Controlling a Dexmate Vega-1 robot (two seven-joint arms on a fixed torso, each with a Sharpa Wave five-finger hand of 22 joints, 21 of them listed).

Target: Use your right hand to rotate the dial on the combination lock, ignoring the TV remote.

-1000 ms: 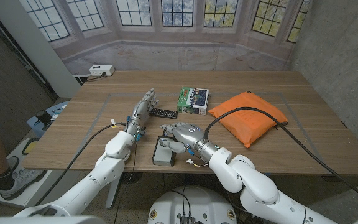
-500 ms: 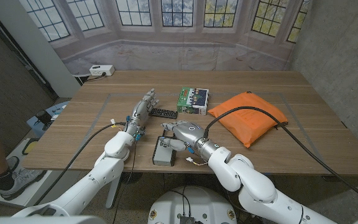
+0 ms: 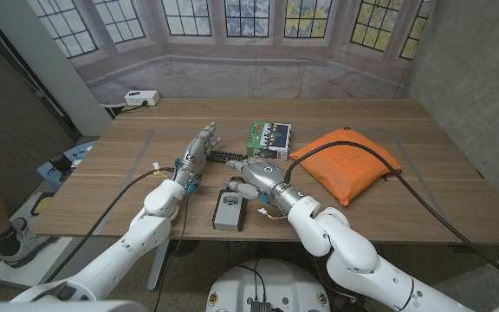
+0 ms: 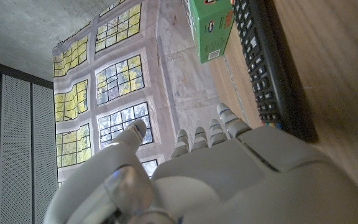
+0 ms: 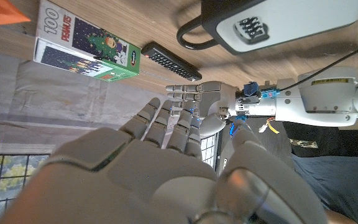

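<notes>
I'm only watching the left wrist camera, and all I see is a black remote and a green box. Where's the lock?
Observer: The combination lock lies near the front edge of the table, in the middle in front of the robot.
Operator: Is the right hand gripping it?
Observer: No. The right hand is just beyond the lock, fingers apart, holding nothing.
Operator: Anything else out there?
Observer: An orange bag lies on the robot's right side.
</notes>
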